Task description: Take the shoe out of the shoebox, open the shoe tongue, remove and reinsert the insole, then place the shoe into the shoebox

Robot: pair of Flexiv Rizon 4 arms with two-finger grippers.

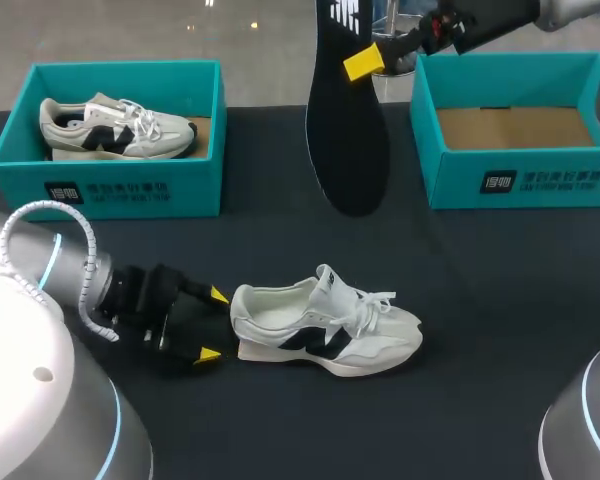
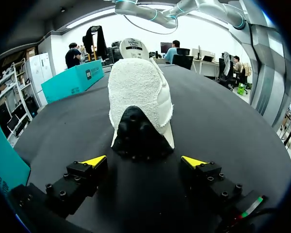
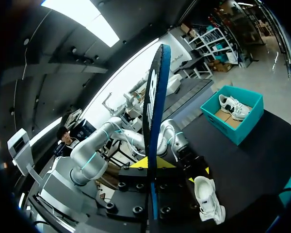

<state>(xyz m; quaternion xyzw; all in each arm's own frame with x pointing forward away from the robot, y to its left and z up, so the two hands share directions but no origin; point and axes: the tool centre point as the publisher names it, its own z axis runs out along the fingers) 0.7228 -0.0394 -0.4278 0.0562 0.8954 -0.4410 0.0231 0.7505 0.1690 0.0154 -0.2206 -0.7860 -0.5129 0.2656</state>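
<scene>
Black foam insole (image 1: 345,130), likely light and bendy, is hanging up in the air, well apart from the white cloth shoe (image 1: 325,325); we are pinching it around its middle in our right claw (image 1: 365,62). Our left claw (image 1: 213,324) is sitting wide apart just behind that shoe's heel.

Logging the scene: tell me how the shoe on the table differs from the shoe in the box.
The table shoe lies on the table, heel just ahead of the left gripper's open fingers; the boxed shoe sits in the left box, untouched. The table shoe's insole is out, held by the right gripper; the boxed shoe's cannot be seen. Both are white with black marks.
</scene>
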